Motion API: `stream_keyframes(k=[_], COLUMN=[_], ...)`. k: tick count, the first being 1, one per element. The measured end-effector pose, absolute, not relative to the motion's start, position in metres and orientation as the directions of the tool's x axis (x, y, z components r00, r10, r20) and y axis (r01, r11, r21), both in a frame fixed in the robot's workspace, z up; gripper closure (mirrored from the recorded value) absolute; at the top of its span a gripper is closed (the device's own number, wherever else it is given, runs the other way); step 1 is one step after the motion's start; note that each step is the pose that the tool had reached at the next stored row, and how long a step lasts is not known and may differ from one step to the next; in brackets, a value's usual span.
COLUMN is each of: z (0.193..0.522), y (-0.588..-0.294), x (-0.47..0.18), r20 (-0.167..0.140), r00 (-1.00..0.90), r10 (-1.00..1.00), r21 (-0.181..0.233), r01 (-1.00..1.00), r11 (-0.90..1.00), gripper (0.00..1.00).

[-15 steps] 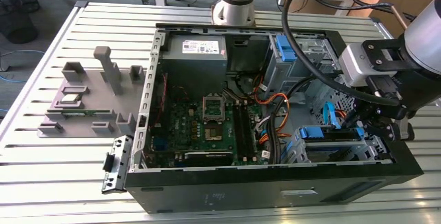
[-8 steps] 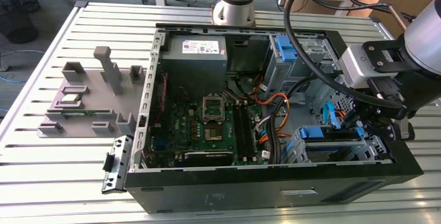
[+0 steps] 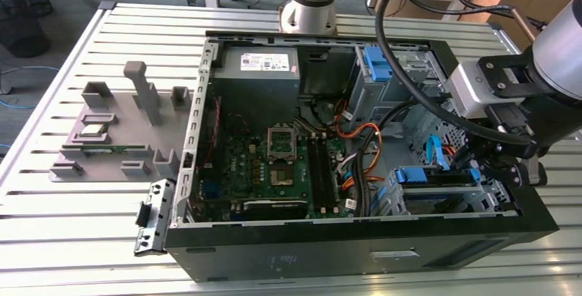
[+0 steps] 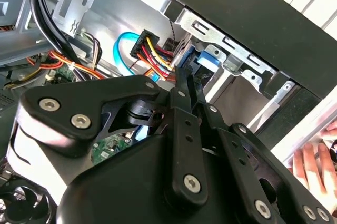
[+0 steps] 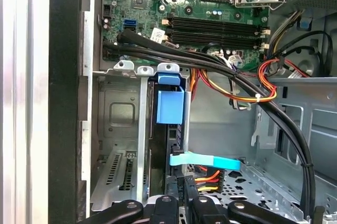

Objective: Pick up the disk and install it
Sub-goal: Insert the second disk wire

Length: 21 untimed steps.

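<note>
Arm reaches into PC case [image 3: 364, 241] at the drive cage; gripper [image 4: 184, 84] jaws nearly closed, can't tell if gripping anything. One disk [image 5: 170, 104] w/ blue rails sits in cage.

— Access at the drive cage [image 5: 124, 145]?

— Tight. The gripper [image 4: 184, 84] sat low inside the case [image 3: 364, 245], by the cage wall. Black cable bundles [image 5: 221, 71] and orange-yellow wiring [image 5: 247, 95] crossed just beside the blue-railed disk [image 5: 170, 105].

— Open room?

— Bare metal floor [image 5: 263, 176] beside the cage. A person's hand [image 4: 316, 168] lay outside the case.
</note>
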State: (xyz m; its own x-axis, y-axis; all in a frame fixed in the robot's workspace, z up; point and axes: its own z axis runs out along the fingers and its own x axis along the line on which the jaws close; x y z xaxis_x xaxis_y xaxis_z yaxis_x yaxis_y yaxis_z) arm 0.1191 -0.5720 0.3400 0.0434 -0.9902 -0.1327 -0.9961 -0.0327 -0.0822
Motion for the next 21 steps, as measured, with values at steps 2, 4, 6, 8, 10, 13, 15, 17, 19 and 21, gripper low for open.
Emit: stream_keyframes(k=[2,4,6,8,10,13,15,17,19,21], z=[0.3399,0.3398,0.3395,0.339,0.3388,0.3387,0.3386,0.3386,0.3385,0.3382], y=[-0.5721,-0.5721,-0.572,-0.572,-0.572,-0.572,-0.572,-0.572,-0.572,-0.572], x=[0.1191,0.1191,0.1191,0.119,0.1189,0.1189,0.1183,0.1179,0.1175,0.1171], r20=[-0.129,-0.129,-0.129,-0.129,-0.129,-0.129,-0.129,-0.129,-0.129,-0.129], r00=[0.044,0.044,0.044,0.045,0.044,0.044,0.044,0.044,0.044,0.044], r10=[-0.991,-0.991,-0.991,-0.991,-0.991,-0.991,-0.991,-0.991,-0.991,-0.991], r21=[-0.082,-0.082,-0.082,-0.082,-0.082,-0.082,-0.082,-0.082,-0.082,-0.082], r01=[-0.996,-0.996,-0.996,-0.996,-0.996,-0.996,-0.996,-0.996,-0.996,-0.996], r11=[-0.034,-0.034,-0.034,-0.034,-0.034,-0.034,-0.034,-0.034,-0.034,-0.034], gripper=[0.83,0.83,0.83,0.83,0.83,0.83,0.83,0.83,0.83,0.83])
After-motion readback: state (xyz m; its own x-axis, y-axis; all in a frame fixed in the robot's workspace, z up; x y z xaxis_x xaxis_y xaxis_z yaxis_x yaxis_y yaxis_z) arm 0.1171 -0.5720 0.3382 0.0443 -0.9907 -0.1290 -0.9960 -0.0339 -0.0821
